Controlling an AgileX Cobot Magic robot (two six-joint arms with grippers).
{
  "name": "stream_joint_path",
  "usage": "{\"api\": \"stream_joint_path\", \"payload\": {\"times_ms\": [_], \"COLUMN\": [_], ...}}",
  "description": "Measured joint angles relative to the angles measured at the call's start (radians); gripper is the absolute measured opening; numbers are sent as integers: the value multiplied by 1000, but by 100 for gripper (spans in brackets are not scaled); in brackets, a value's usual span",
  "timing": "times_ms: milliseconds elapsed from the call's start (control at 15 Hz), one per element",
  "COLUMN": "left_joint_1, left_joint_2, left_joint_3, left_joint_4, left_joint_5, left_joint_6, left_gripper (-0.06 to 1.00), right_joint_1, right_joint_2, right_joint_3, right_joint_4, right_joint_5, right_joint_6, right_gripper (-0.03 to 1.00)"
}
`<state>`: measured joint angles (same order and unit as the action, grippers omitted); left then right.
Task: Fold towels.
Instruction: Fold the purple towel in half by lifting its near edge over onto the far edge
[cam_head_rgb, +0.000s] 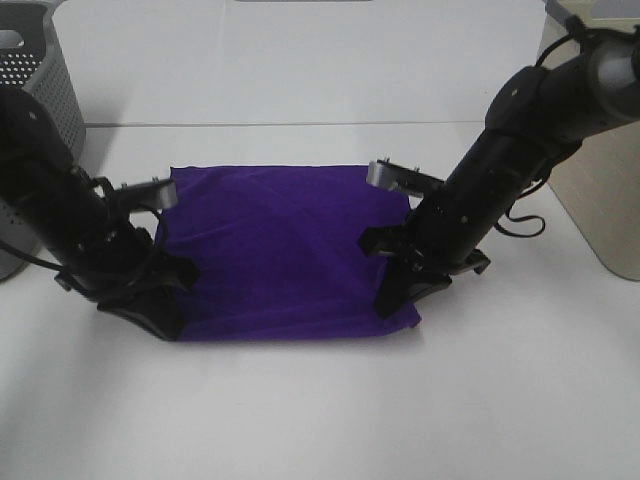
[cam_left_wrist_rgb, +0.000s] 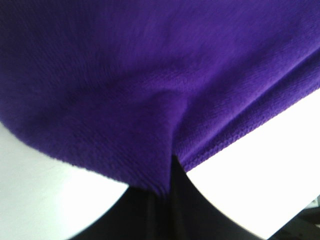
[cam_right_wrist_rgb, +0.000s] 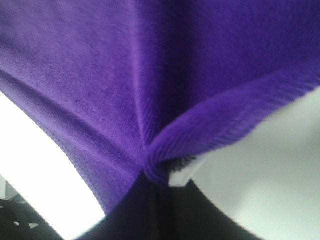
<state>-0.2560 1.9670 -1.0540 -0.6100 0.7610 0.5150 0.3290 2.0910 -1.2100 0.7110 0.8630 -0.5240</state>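
Deep purple towel (cam_head_rgb: 285, 250), soft ribbed weave, stitched hem, lightly creased, spread flat on white table (cam_head_rgb: 320, 410) just beside perforated grey basket (cam_head_rgb: 50, 90). Left gripper (cam_head_rgb: 160, 312) closed tight on basket-side corner. Right gripper (cam_head_rgb: 402, 293) closed tight on corner farthest from basket, small white tag (cam_right_wrist_rgb: 179, 176) at the pinch

The purple towel (cam_head_rgb: 285, 250) lies spread flat on the white table (cam_head_rgb: 320, 420). The left gripper (cam_head_rgb: 162, 318) is down on the towel's near left corner, and the right gripper (cam_head_rgb: 397, 298) on its near right corner. A perforated grey basket (cam_head_rgb: 50, 90) stands beyond the towel's far left corner.
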Motion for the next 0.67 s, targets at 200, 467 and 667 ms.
{"api": "stream_joint_path", "payload": {"times_ms": [200, 467, 667], "left_joint_1": [0, 0, 0], "left_joint_2": [-135, -86, -7], "left_joint_3": [-39, -197, -304], "left_joint_4": [19, 48, 70], "left_joint_5": [-26, -89, -161], "left_joint_6": [-3, -3, -3], "left_gripper": [0, 0, 0], "right_joint_1": [0, 0, 0], "right_joint_2": [-112, -65, 15], "right_joint_3": [-26, -228, -387], "right_joint_4": [-12, -71, -150], "right_joint_5": [-61, -129, -165], "right_joint_6": [2, 72, 142], "right_gripper": [3, 3, 3]}}
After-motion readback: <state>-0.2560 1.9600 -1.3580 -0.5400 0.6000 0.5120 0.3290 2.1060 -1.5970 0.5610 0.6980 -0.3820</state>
